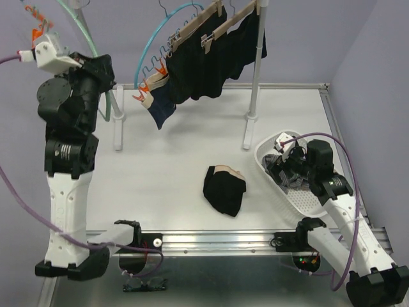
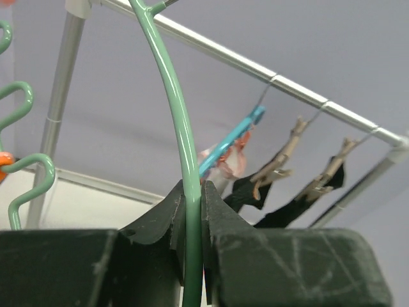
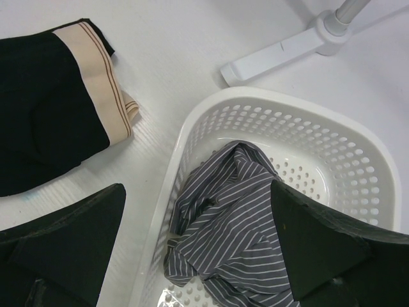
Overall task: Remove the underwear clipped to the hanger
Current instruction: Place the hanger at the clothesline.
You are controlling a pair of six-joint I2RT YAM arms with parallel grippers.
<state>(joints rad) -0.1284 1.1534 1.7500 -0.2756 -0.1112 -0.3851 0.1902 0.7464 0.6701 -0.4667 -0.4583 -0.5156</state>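
Black underwear (image 1: 211, 64) hangs clipped to wooden hangers (image 1: 214, 16) on the rack's rail. A navy pair with a beige waistband (image 1: 156, 102) hangs from a blue hanger (image 1: 160, 32). Another black pair with a beige waistband (image 1: 225, 190) lies loose on the table, also visible in the right wrist view (image 3: 51, 109). My left gripper (image 2: 192, 188) is raised at the far left and shut on the thin rod of a green hanger (image 2: 172, 109). My right gripper (image 3: 197, 187) stands open over a grey striped garment (image 3: 236, 217) that lies in the white basket (image 3: 345, 147).
The white basket (image 1: 271, 148) sits at the table's right edge. The rack's right pole (image 1: 255, 77) and left foot (image 1: 118, 128) stand on the table. Orange clips (image 1: 39, 29) hang on the green hanger at the far left.
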